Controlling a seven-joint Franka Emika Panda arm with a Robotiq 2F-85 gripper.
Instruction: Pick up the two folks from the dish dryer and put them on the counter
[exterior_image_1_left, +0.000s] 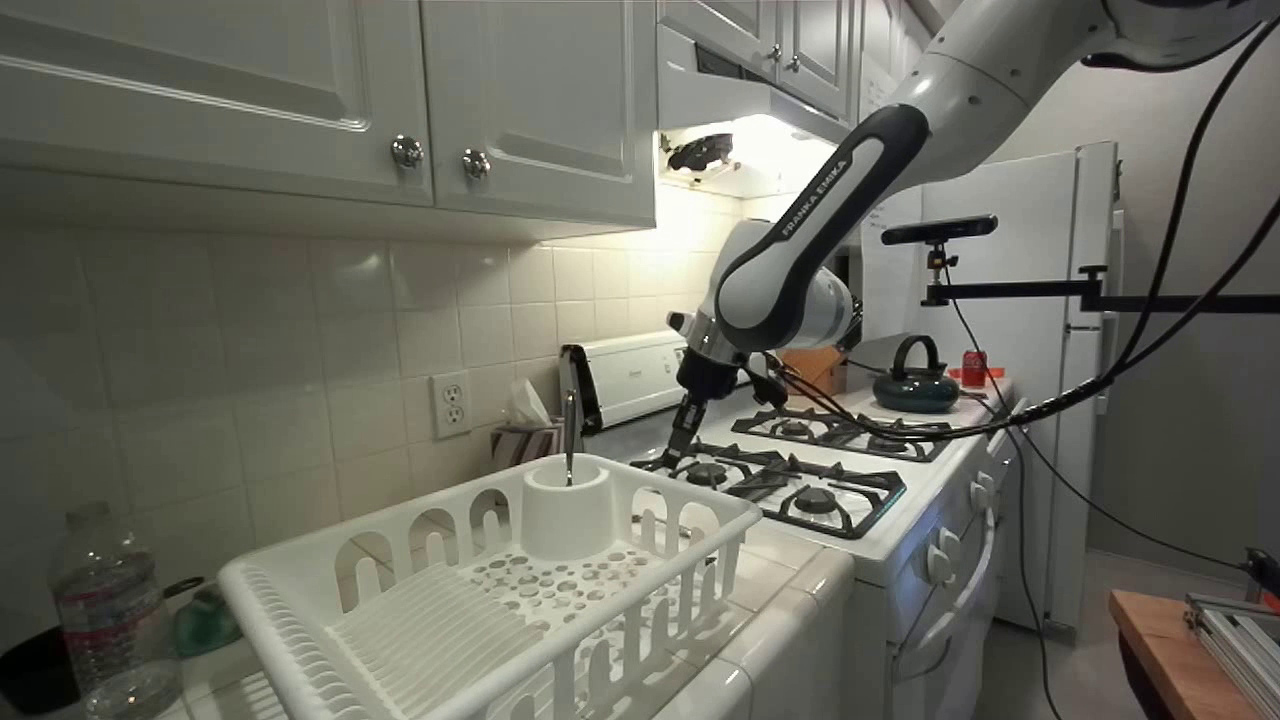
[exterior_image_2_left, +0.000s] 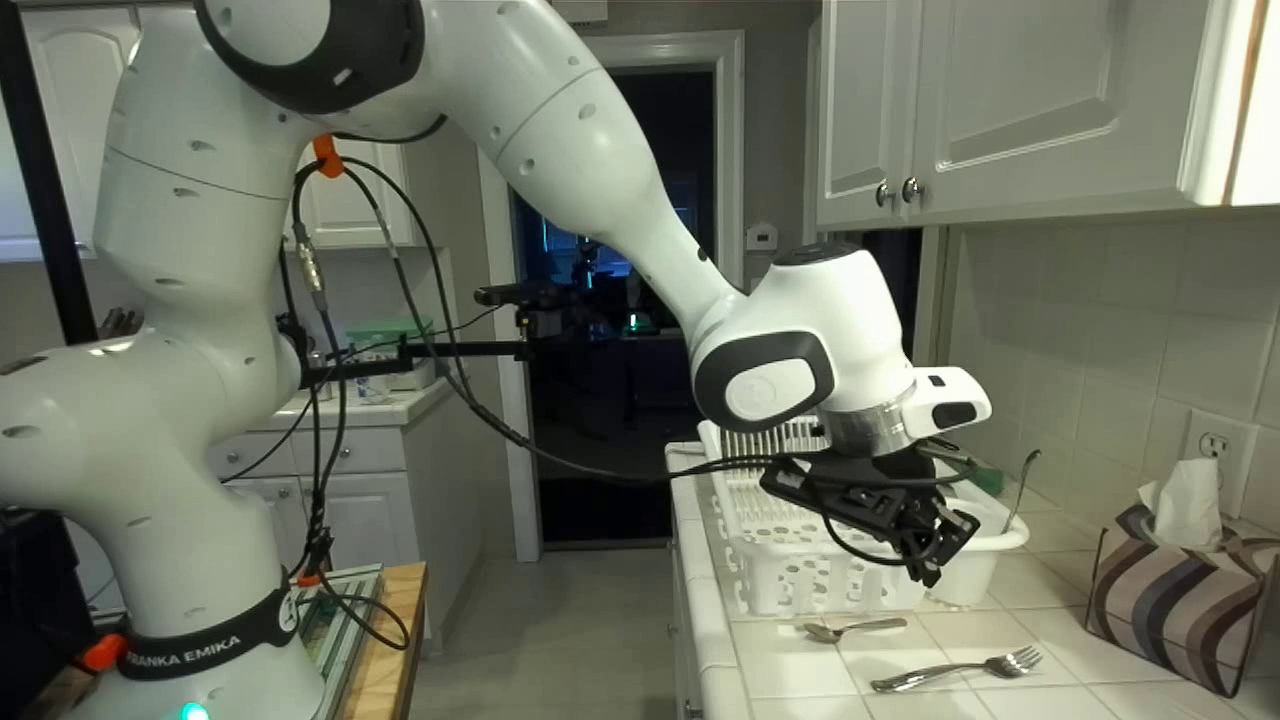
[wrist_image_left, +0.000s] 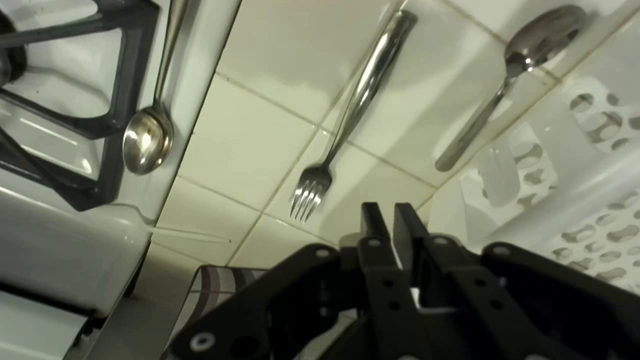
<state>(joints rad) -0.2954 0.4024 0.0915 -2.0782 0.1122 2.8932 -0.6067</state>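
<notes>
A fork (wrist_image_left: 358, 101) lies on the white tiled counter (exterior_image_2_left: 800, 680); it also shows in an exterior view (exterior_image_2_left: 940, 671). The white dish rack (exterior_image_1_left: 600, 615) stands beside it. A thin metal utensil (exterior_image_1_left: 570, 430) stands upright in the rack's white cup (exterior_image_1_left: 565, 520); whether it is a fork I cannot tell. It also shows in an exterior view (exterior_image_2_left: 1020, 485). My gripper (wrist_image_left: 387, 207) hangs above the counter between the fork and the rack. Its fingers are parted by a narrow gap with nothing between them. It shows in both exterior views (exterior_image_1_left: 672, 460) (exterior_image_2_left: 928, 575).
A spoon (wrist_image_left: 542, 37) lies on the counter beside the rack. Another spoon (wrist_image_left: 147, 137) lies at the stove's edge. A striped tissue box (exterior_image_2_left: 1170, 600) stands by the wall. The stove's black grates (exterior_image_1_left: 815, 498) and a kettle (exterior_image_1_left: 915, 388) are on the rack's far side.
</notes>
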